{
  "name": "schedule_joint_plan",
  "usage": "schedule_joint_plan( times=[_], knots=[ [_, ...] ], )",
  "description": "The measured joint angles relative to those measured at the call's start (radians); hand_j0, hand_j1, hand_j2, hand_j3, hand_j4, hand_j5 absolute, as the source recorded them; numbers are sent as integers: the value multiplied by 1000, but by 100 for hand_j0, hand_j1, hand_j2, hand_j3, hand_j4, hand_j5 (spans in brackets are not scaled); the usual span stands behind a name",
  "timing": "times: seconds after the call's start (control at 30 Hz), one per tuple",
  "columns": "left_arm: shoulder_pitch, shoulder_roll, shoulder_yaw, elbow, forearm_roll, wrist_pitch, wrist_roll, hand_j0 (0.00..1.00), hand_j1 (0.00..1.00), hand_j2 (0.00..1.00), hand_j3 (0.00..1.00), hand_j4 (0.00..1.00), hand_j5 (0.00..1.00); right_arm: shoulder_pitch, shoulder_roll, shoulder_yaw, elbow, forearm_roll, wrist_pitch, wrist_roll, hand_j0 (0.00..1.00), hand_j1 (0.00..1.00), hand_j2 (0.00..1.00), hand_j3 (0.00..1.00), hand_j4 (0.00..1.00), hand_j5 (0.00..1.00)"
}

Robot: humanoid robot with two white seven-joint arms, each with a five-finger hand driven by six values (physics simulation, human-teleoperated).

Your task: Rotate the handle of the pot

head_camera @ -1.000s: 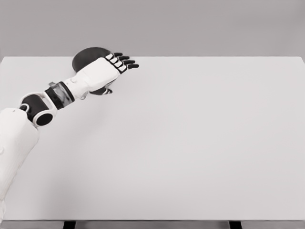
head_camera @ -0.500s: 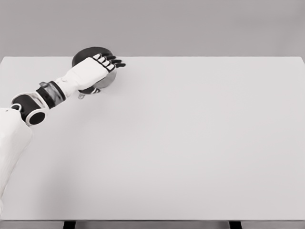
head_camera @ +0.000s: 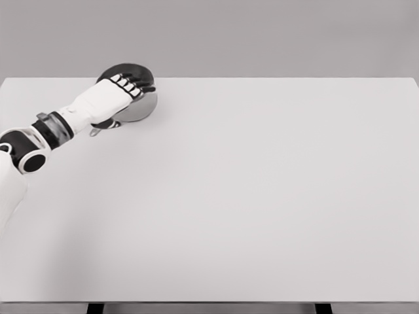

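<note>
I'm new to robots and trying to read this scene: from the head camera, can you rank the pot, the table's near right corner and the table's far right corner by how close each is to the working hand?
1. Pot: far left, directly under the left hand.
2. Table's far right corner: along the back edge.
3. Table's near right corner: diagonally opposite, by the camera.

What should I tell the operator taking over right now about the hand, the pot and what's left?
Left hand: lies over the pot at the table's far left; fingers extended across the top, grip on anything not visible.
Right hand: out of view.
Handle: a small piece pokes out just below the wrist, toward the near left.
Done: the hand is at the pot.
Left: confirm a hold on the handle, then rotate; can't tell whether turning has begun.
</note>
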Motion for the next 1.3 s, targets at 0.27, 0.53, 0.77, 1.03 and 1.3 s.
schedule_joint_plan(
  times=[0.27, 0.53, 0.77, 1.03, 1.3],
  knots=[
    [5, 29, 22, 0, 1, 0, 0, 100, 100, 100, 100, 100, 100, 0, 0, 0, 0, 0, 0, 0, 100, 100, 100, 100, 100, 100],
    [6, 62, 34, 4, 3, 0, 0, 100, 100, 100, 100, 100, 100, 0, 0, 0, 0, 0, 0, 0, 100, 100, 100, 100, 100, 100],
    [5, 79, 56, 36, 4, 0, 0, 100, 100, 100, 100, 100, 100, 0, 0, 0, 0, 0, 0, 0, 100, 100, 100, 100, 100, 100],
    [-8, 117, 60, 66, 3, 0, 0, 100, 100, 100, 100, 100, 100, 0, 0, 0, 0, 0, 0, 0, 100, 100, 100, 100, 100, 100],
    [-37, 123, 63, 117, -2, 0, 0, 100, 100, 100, 100, 100, 100, 0, 0, 0, 0, 0, 0, 0, 100, 100, 100, 100, 100, 100]
  ],
)
